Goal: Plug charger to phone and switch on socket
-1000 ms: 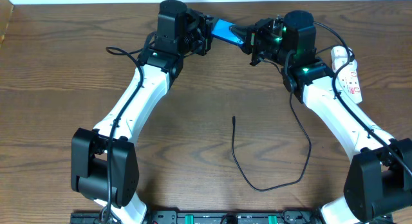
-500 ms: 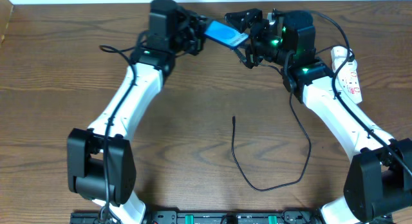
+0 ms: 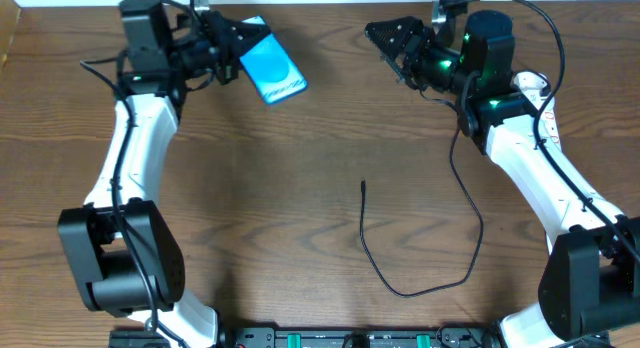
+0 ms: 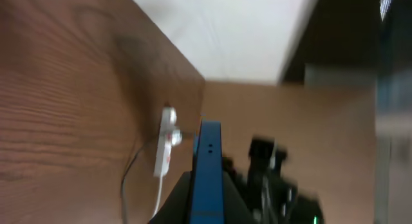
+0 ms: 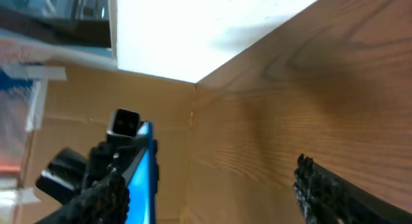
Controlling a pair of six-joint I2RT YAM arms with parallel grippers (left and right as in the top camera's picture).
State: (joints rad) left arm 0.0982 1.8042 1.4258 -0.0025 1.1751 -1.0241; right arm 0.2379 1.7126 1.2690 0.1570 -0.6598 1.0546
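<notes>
My left gripper (image 3: 240, 50) is shut on the phone (image 3: 272, 68) and holds it above the table's far left part, its light blue screen tilted up. In the left wrist view the phone (image 4: 207, 163) shows edge-on between the jaws of the left gripper (image 4: 207, 208). My right gripper (image 3: 385, 38) hangs open and empty at the far right. In its wrist view the right gripper (image 5: 212, 192) faces the distant phone (image 5: 143, 179). The charger (image 3: 400, 290) lies loose on the table, its plug tip (image 3: 363, 185) at the centre. The socket (image 3: 530, 83) is mostly hidden behind the right arm.
The white socket (image 4: 166, 143) and its cord lie near the table's far edge, seen past the phone in the left wrist view. The black cable loops from the centre toward the right arm. A white wall borders the table's far edge.
The right gripper opened and let go of the phone, then drew back to the right. The left arm swung far to the left, carrying the phone away.
</notes>
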